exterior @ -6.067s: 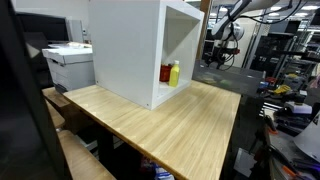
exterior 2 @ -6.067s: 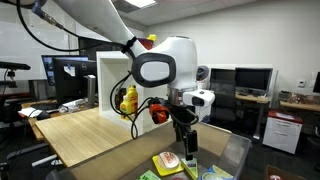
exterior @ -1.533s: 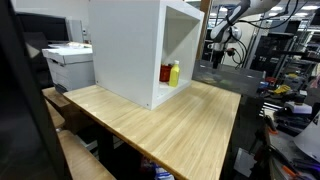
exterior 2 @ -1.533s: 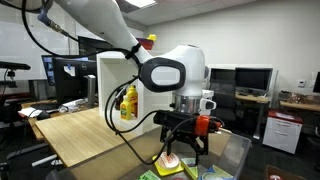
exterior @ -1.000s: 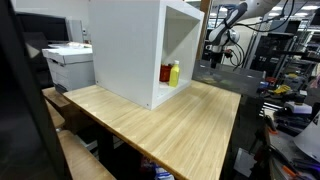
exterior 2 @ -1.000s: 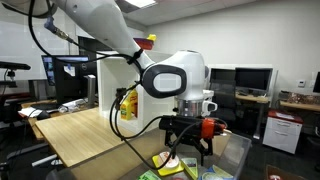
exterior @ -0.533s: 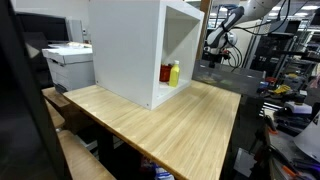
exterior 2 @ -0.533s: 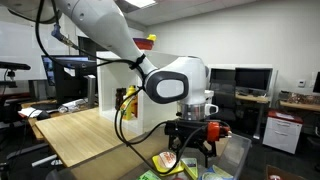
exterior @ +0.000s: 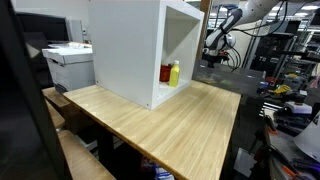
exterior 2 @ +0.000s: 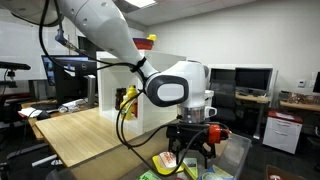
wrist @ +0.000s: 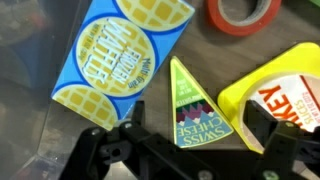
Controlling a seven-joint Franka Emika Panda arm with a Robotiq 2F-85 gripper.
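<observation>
At bottom centre, gripper (wrist: 193,128): wide, empty, spread to clear cheese wedge (wrist: 192,100).
Waffle box (wrist: 115,50): flat, upper left, just beside wedge.

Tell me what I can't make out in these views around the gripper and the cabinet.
- Wrist view: yellow package, cut off by the right edge; its red lettering is only partly readable.
- Wrist view: red tape roll, cut off by the top edge.
- Exterior view: bottles in the white cabinet, too small to read labels.
- Exterior view: open gripper, dark and small, fingertips indistinct.
</observation>
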